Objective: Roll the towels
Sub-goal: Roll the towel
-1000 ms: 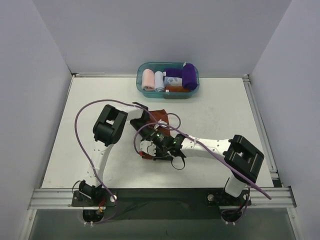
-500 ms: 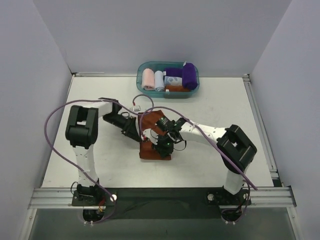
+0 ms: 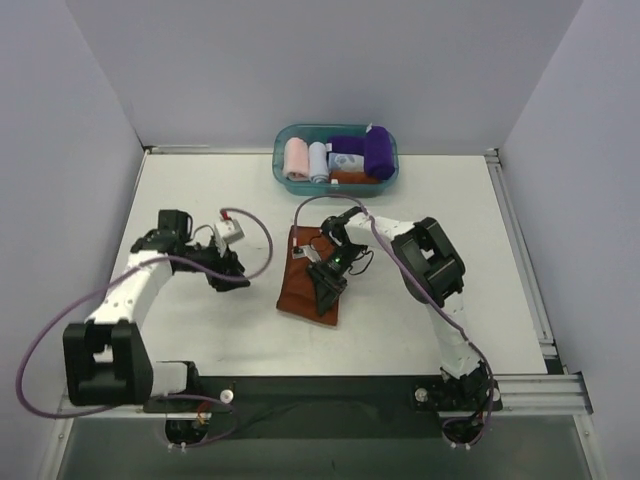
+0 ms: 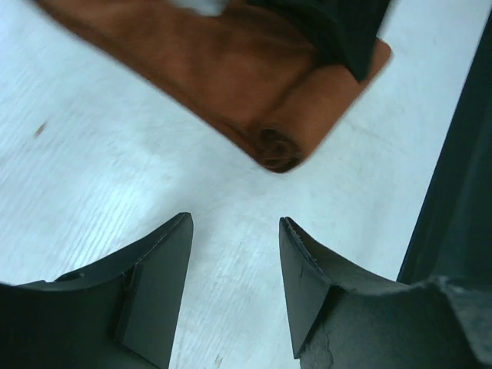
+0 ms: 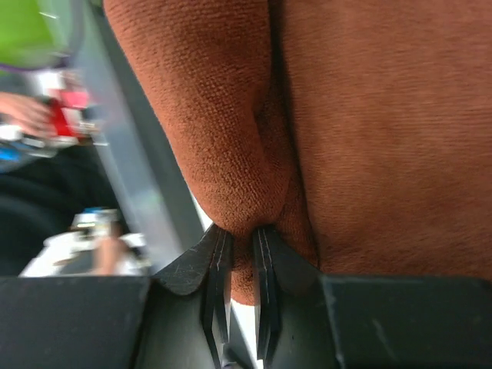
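Rust-brown towel (image 3: 305, 262) mid-bench, spread flat lengthwise, with a short tight roll begun at its near end. Clamped on that rolled edge: right tool (image 5: 242, 234), jaws nearly together, with a fold of terry pinched between them. Off to the left, clear of the cloth and touching nothing: left tool (image 4: 234, 221), jaws apart over bare bench (image 3: 180, 200). Purple towel (image 3: 378, 152) already rolled, standing in the basket (image 3: 281, 168) at the far side among smaller rolled cloths.

Step in hand, by the look of it: rolling the brown towel from near end to far. To do it well:
- Keep the pinch on the roll's core, not on one loose layer, or the coil will slacken.
- Turn the roll away toward the far end in small bites and re-grip low each time.
- Hold the roll square to the towel's long edges to avoid a cone.
- Bring the left tool back to press the left end, visible as an open spiral from the left wrist, so both ends advance together.

Against a second ago: left arm then crowded over the towel with jaws close together, now drawn back left and opened. Right arm swung round, grip unchanged.
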Controlling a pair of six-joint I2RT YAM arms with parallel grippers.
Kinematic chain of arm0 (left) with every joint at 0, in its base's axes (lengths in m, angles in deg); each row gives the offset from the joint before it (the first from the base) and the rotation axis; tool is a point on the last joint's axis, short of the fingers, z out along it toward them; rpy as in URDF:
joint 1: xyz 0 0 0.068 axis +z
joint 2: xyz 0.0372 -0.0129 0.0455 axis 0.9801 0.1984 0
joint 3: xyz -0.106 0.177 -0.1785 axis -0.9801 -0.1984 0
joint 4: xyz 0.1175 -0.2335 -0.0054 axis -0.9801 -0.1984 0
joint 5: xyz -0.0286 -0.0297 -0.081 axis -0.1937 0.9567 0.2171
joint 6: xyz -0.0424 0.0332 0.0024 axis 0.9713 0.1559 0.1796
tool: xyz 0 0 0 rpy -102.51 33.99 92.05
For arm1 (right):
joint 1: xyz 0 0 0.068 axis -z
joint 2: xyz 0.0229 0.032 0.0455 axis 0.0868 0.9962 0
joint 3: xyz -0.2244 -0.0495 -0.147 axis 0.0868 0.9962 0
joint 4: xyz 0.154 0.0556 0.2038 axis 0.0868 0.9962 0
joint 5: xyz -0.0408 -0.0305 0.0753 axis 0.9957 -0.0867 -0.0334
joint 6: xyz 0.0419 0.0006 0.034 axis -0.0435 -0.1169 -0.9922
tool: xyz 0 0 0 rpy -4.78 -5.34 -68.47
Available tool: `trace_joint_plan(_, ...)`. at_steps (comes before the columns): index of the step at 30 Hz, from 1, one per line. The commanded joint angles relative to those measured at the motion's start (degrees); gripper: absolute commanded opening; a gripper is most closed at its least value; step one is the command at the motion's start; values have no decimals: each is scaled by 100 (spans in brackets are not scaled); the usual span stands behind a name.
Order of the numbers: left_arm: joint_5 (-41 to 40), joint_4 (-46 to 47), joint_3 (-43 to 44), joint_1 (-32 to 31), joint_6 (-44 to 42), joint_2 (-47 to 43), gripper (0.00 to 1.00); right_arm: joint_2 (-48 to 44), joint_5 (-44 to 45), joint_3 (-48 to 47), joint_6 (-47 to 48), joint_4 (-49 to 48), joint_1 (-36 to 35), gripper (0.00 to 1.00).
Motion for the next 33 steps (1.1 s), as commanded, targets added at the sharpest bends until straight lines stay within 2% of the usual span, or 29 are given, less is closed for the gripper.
trace_joint_plan(1,-666,663,-784,-912,-1119,-1188,60,638,-275,-250,40,970,75,0)
trace_joint_plan(2,-765,866,-1169,-1375,-1146,-1434,63,735,-293,-390,75,1059,102,0)
trace_joint_plan(5,-1379,1710,-1777,-2239,-1269,-2173,68,999,-302,-488,137,1200,128,0)
trace_joint_plan(6,-1572,1903,-1867,-2850,-1365,-2383,69,1104,-302,-532,137,1235,146,0)
trace_joint_plan(10,-2442,2572,-2078,-4006,-1839,-2316,70,1385,-363,-699,128,1367,233,0)
trace_joint_plan(13,-2689,2906,-2035,-4437,-2033,-1956,70,1544,-425,-856,75,1420,321,0)
trace_joint_plan(21,-3006,3688,-1850,-4676,-2438,-569,67,1720,-522,-1015,22,1499,436,0)
trace_joint_plan(25,-3025,3646,-1876,-4685,-2465,-74,57,1737,-460,-1050,-39,1499,462,0)
trace_joint_plan(26,-2972,3506,-1815,-4711,-2456,-39,44,1729,-434,-1085,-74,1499,488,2)
trace_joint_plan(29,-2866,2821,-1736,-4799,-2289,-4,22,1668,-320,-1182,-179,1464,585,11)
trace_joint_plan(30,-2823,2419,-1657,-4843,-2245,14,18,1632,-259,-1296,-215,1447,664,15)
trace_joint_plan(32,-2805,2013,-1560,-4896,-2043,58,13,1484,-118,-1437,-337,1438,752,26)
trace_joint_plan(33,-2770,1698,-1438,-4904,-1912,145,6,1422,-39,-1559,-399,1412,839,34)
